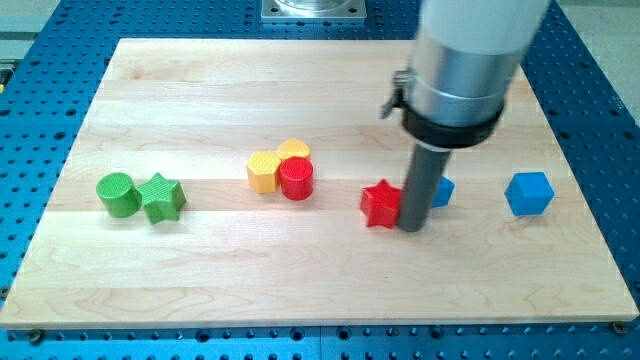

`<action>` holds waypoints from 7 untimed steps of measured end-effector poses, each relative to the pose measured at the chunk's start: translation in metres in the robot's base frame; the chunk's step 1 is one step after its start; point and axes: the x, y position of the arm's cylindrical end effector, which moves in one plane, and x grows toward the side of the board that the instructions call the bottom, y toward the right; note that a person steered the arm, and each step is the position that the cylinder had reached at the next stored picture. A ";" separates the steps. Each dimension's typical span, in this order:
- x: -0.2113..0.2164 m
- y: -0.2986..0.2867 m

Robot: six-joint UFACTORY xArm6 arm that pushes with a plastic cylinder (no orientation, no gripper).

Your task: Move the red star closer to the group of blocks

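Observation:
The red star [380,204] lies on the wooden board [200,270] right of the middle. My tip [412,227] stands right against the star's right side. To the star's left is a tight group: a red cylinder [296,179], a yellow hexagon block [263,172] and a yellow block [294,150] behind them. A gap of bare board separates the star from the red cylinder.
A blue block [441,192] sits just right of the rod, partly hidden by it. A blue cube [528,193] lies further right. A green cylinder [117,194] and a green star [161,198] sit together at the view's left.

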 end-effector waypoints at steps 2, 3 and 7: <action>0.001 -0.031; -0.017 0.005; 0.045 -0.142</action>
